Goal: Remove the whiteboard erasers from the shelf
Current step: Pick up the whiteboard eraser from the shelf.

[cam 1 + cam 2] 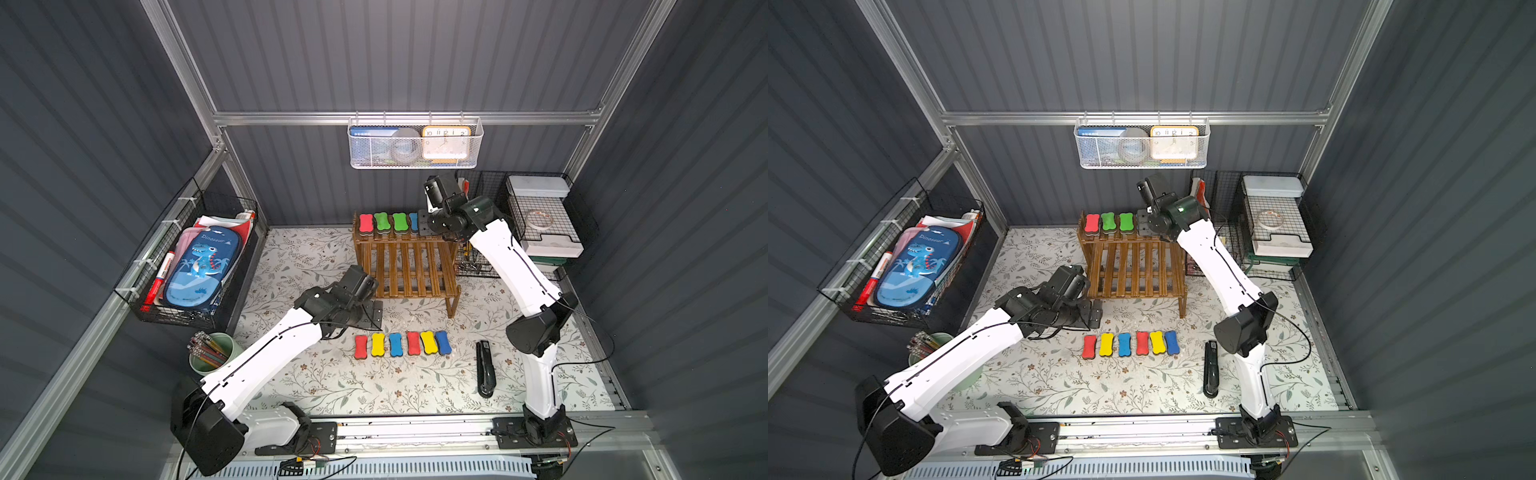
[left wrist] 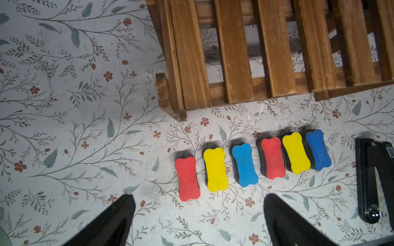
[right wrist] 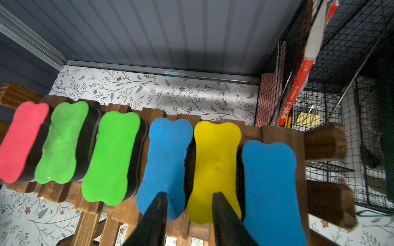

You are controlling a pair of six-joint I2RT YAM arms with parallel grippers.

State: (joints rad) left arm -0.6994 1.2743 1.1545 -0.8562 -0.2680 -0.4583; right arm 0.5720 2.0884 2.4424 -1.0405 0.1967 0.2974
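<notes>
I see my right gripper [image 3: 188, 193] partly open and holding nothing, poised over the top tier of the small two-tier shelf of brown wooden slats [image 3: 277, 136]. One fingertip [image 3: 161, 204] lies over a blue-topped, bone-shaped foam whiteboard eraser [image 3: 168, 149], the other over the yellow eraser [image 3: 215, 159] just beside it; whether they touch the foam I cannot tell. Out past one finger sit two green erasers [image 3: 110, 157] and a red eraser [image 3: 21, 140]; past the other, a second blue eraser [image 3: 270, 187]. My left gripper [image 2: 198, 196] is spread wide and empty above the floral table mat [image 2: 64, 127], with a row of six erasers [image 2: 245, 164] just ahead of its fingertips, off the shelf, and a black stapler [image 2: 373, 176] beyond the row's end.
</notes>
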